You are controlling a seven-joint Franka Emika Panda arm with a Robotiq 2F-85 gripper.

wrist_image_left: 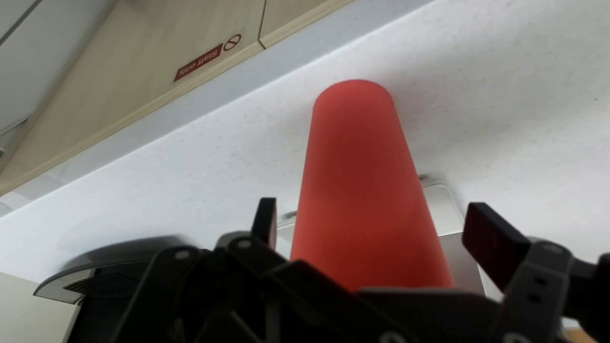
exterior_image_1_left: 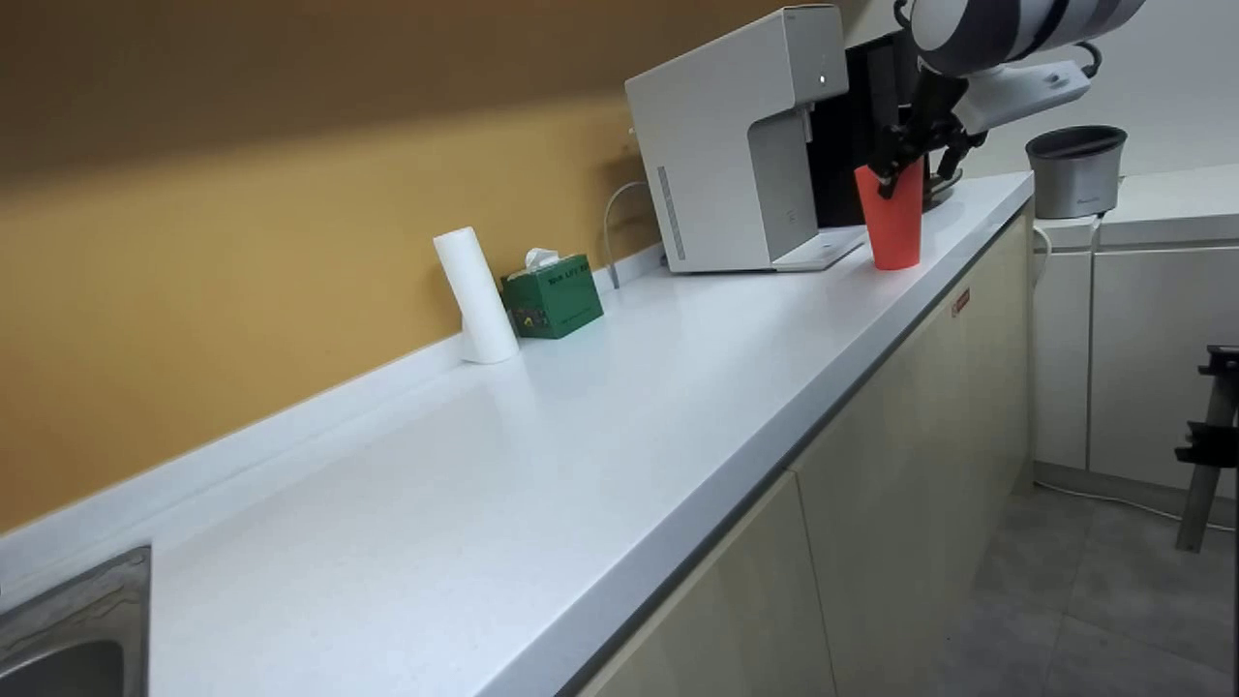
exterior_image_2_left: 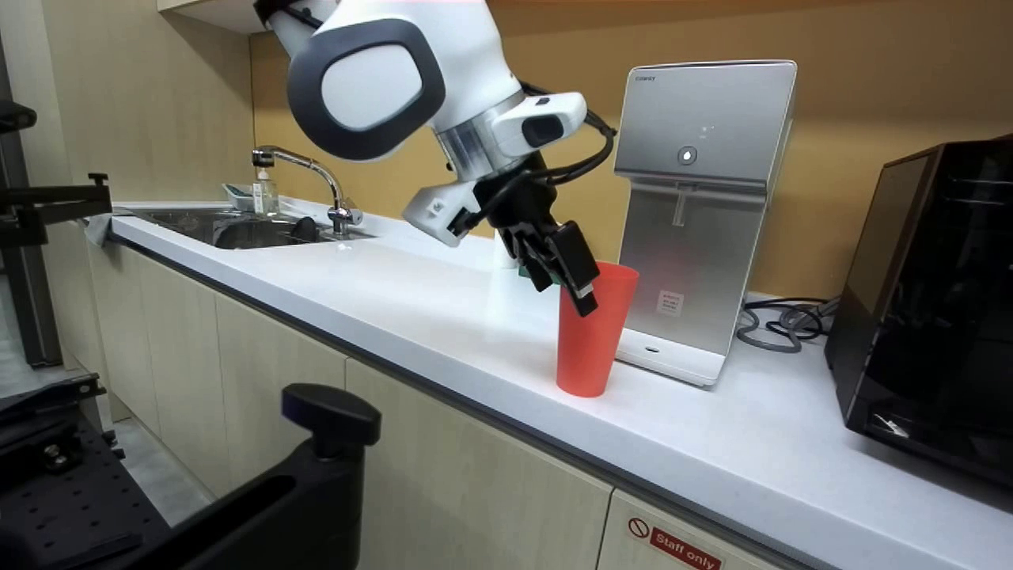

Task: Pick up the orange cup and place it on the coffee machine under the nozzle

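Along the back edge of the counter (exterior_image_1_left: 581,484) stand the roll (exterior_image_1_left: 476,295), the box (exterior_image_1_left: 557,300) and the machine (exterior_image_2_left: 696,261); cables (exterior_image_2_left: 791,326) lie between it and a black appliance (exterior_image_2_left: 942,301). In both exterior views the cup (exterior_image_2_left: 597,340) stands upright near the front edge, before the machine. The wrist view alone shows that the pincer (wrist_image_left: 371,214) is spread around the cup, with a gap on each side. Open room runs along the front edge from the cup toward the sink (exterior_image_1_left: 97,600).
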